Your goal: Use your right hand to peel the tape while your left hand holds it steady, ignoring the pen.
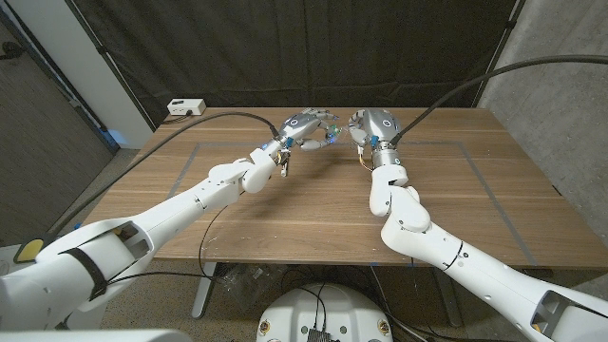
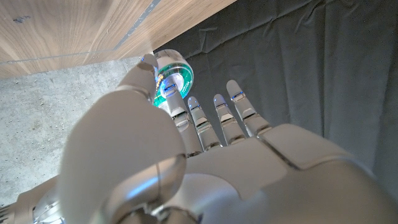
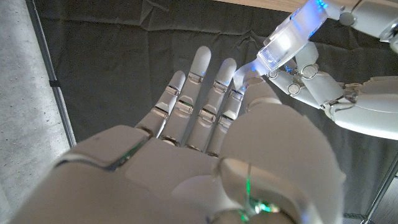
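Above the far middle of the wooden surface, the left hand pinches a small tape roll between its fingers. The right hand meets it, fingers partly closed, empty. The roll looks light, stiff and slick; its loose end likely suits the right fingertips.

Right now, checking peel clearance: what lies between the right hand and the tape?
The tape's clear loose end: the right wrist view shows it spanning the gap between right hand and roll.
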Tool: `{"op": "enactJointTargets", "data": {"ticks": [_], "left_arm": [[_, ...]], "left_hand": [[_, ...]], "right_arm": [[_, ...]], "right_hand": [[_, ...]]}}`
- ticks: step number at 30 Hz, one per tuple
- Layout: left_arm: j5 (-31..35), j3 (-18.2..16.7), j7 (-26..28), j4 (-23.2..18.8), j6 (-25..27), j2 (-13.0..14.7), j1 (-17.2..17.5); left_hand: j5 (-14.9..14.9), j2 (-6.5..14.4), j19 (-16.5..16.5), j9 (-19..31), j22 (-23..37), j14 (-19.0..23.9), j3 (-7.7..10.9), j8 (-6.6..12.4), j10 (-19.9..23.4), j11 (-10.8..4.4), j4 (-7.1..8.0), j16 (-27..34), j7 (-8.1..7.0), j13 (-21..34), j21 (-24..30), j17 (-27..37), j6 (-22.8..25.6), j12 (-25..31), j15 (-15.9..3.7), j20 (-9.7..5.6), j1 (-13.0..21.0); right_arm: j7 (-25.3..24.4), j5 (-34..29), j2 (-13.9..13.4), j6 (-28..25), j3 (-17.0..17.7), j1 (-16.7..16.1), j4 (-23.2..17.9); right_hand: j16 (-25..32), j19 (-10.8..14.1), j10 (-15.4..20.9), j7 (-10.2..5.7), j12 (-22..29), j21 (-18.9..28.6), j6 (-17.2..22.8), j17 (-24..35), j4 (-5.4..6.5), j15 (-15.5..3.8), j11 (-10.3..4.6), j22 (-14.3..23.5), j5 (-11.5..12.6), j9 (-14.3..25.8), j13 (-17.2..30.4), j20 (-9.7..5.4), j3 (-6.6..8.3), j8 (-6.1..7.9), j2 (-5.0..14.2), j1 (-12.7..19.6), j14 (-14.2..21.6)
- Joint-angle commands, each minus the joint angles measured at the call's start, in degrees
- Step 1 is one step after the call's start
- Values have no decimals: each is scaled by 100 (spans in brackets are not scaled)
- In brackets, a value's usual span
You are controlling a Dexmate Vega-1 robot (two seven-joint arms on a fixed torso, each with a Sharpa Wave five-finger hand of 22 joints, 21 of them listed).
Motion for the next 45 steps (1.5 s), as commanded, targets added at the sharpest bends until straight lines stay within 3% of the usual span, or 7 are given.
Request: {"op": "enactJointTargets", "data": {"ticks": [1, 7, 14, 20, 30, 45], "left_arm": [[6, -27, 41, -47, 11, 8, 46], [12, -43, 37, -94, 54, 19, 75], [89, -72, 277, -132, 89, 17, 142], [378, -43, 675, -173, 288, 21, 217], [492, -7, 757, -278, 405, 87, 256], [602, 66, 265, -417, 428, 230, 181]], "left_hand": [[42, 190, -11, 136, 7, -4, -37, 193, -18, -25, -7, -36, 160, 8, 26, 16, 499, -31, -519, 1, 215], [42, 195, -15, 129, 6, 0, -45, 186, -15, -2, -4, -38, 182, 8, 29, 19, 490, -32, -520, 3, 218], [43, 202, -18, 151, 6, -12, -54, 185, -31, 17, -4, -46, 170, 9, 36, 23, 451, -42, -509, 12, 227], [49, 203, -30, 131, 6, -76, -75, 184, -196, 56, 0, -75, 102, 11, 40, 30, 476, -105, -511, 13, 230], [75, 178, -109, 54, 7, -325, -153, 167, -579, 164, 22, -154, -111, 20, 26, 51, 575, -189, -404, 22, 204], [164, 194, -305, 118, 17, -779, -250, 155, -1042, 239, 62, -247, -189, 34, -26, 91, 509, -219, -114, 63, 187]], "right_arm": [[-152, -46, 2, 121, 96, -107, 14], [-213, -122, 8, 127, 103, -155, 11], [-278, -160, 75, 95, 131, -209, 15], [-868, -138, 241, 258, 251, -361, 195], [-1685, -180, 529, 345, 335, -473, 525], [-2944, -50, 935, 680, 464, -471, 1170]], "right_hand": [[215, 91, 314, 53, 228, 261, 304, 254, 16, -766, 2, 151, -14, 57, 198, -230, -87, 106, 69, 216, 269], [391, 46, 513, 152, 402, 480, 648, 499, 35, -767, 8, 283, -53, 108, 387, -273, -172, 240, 103, 316, 431], [346, -257, 384, 116, 466, 602, 647, 660, 123, -761, -23, 415, -52, 280, 617, -511, -231, 333, 206, 328, 316], [433, -324, 344, 156, 552, 741, 613, 865, 163, -765, 13, 510, -20, 423, 813, -522, -277, 408, 282, 352, 319], [624, -492, 274, 161, 749, 1020, 486, 1346, 257, -761, -87, 696, 59, 755, 1249, -606, -392, 556, 360, 350, 255], [677, -576, 196, 148, 909, 1294, 390, 1711, 374, -754, -130, 836, 155, 1037, 1643, -691, -481, 685, 376, 292, 201]]}}
